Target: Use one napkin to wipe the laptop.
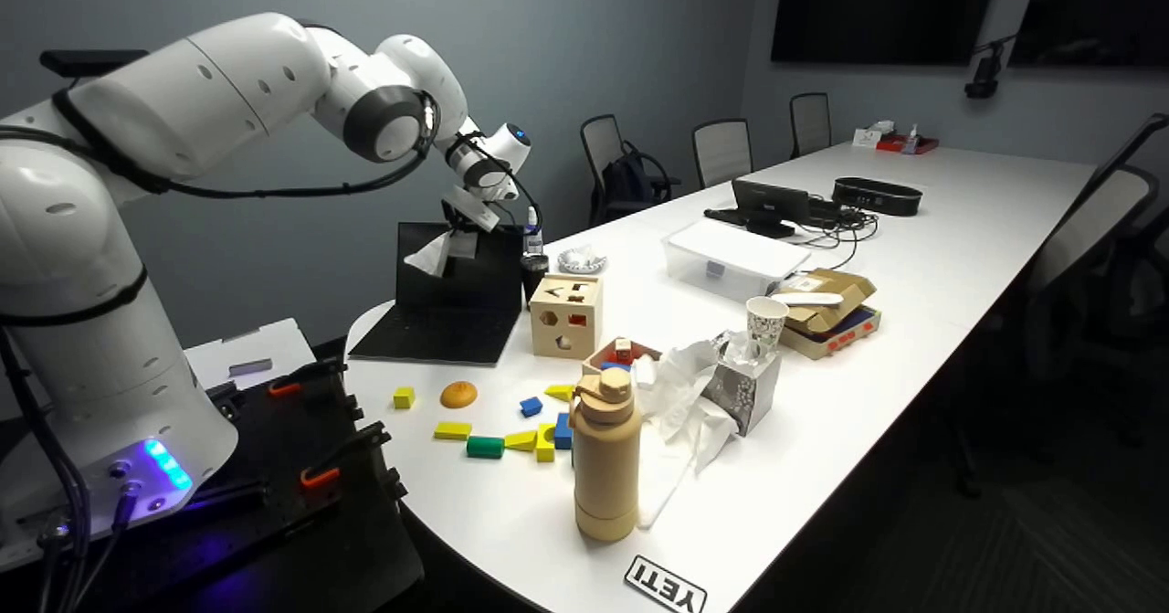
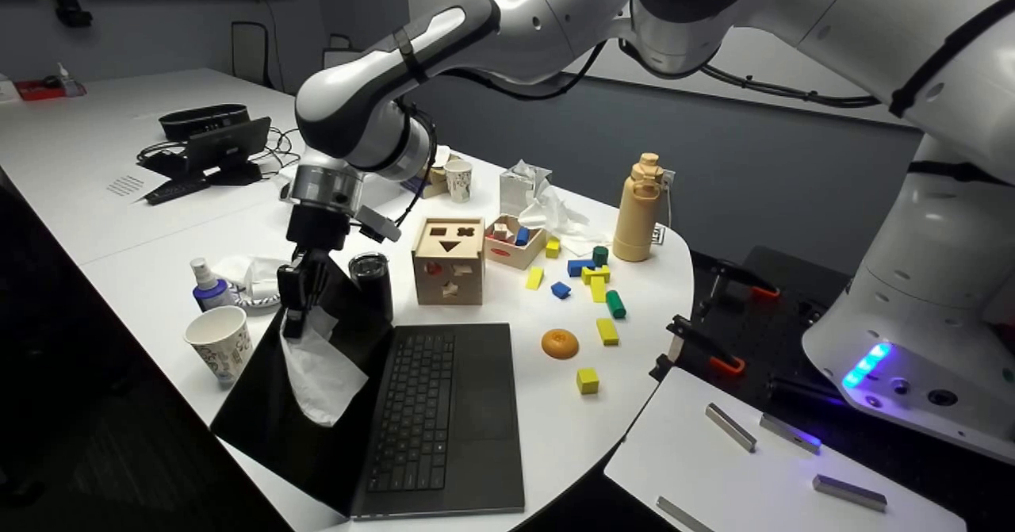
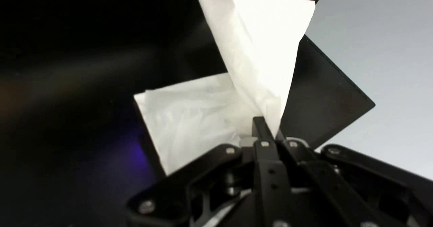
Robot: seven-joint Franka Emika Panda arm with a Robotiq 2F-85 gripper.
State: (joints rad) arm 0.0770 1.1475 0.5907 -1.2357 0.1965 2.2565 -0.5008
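Note:
The black laptop stands open, with a dark screen (image 1: 502,275) and its keyboard base (image 2: 480,413) flat on the table; the screen (image 3: 335,91) fills much of the wrist view. My gripper (image 3: 272,130) is shut on the white crumpled napkin (image 3: 267,30), pinching it at one end. The napkin hangs down in front of the screen in both exterior views (image 1: 429,255) (image 2: 321,373). My gripper (image 2: 293,322) is at the upper part of the screen (image 2: 262,421). In the wrist view a paler white patch lies beside the napkin; I cannot tell whether it is napkin or reflection.
A black tumbler (image 2: 371,278) and a wooden shape box (image 2: 448,270) stand beside the laptop. A paper cup (image 2: 220,346), a spray bottle (image 2: 210,288) and a plate with tissue (image 2: 258,278) are behind the screen. Several blocks and a tan bottle (image 1: 606,458) are on the table.

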